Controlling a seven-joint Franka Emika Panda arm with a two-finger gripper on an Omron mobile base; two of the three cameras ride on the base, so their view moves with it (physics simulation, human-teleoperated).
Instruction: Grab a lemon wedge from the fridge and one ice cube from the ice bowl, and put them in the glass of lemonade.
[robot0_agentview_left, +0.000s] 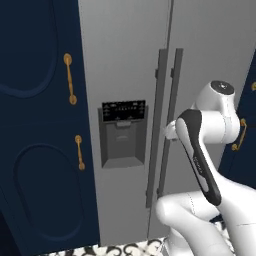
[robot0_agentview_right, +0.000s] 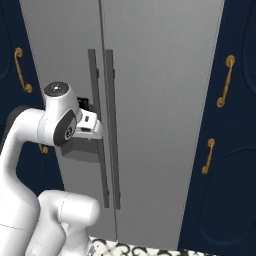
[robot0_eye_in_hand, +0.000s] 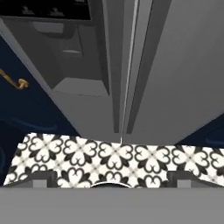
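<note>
Hanging in front of the fridge (robot0_agentview_left: 130, 75) with its jaws spread wide and nothing between them, the gripper (robot0_eye_in_hand: 111, 177) points down along the door fronts; its two dark tips stand well apart at the bottom of the hand view, over the patterned floor (robot0_eye_in_hand: 118, 157). From the right base view the hand sits just left of the two handles (robot0_agentview_right: 105, 135), near them but, as far as I can tell, not touching. That placement makes sense as a set-up for hooking a handle, since both doors are shut and the lemon wedge would be behind them. The handles run side by side down the seam where the doors meet, so the hand must settle on one and not straddle both. To the left of the seam is the black dispenser panel (robot0_agentview_left: 123, 111) with its recess below. Navy cabinets (robot0_agentview_left: 35, 125) with gold handles (robot0_agentview_left: 70, 79) flank the fridge on both sides. My reading is that the task has barely begun: opening the door comes first
</note>
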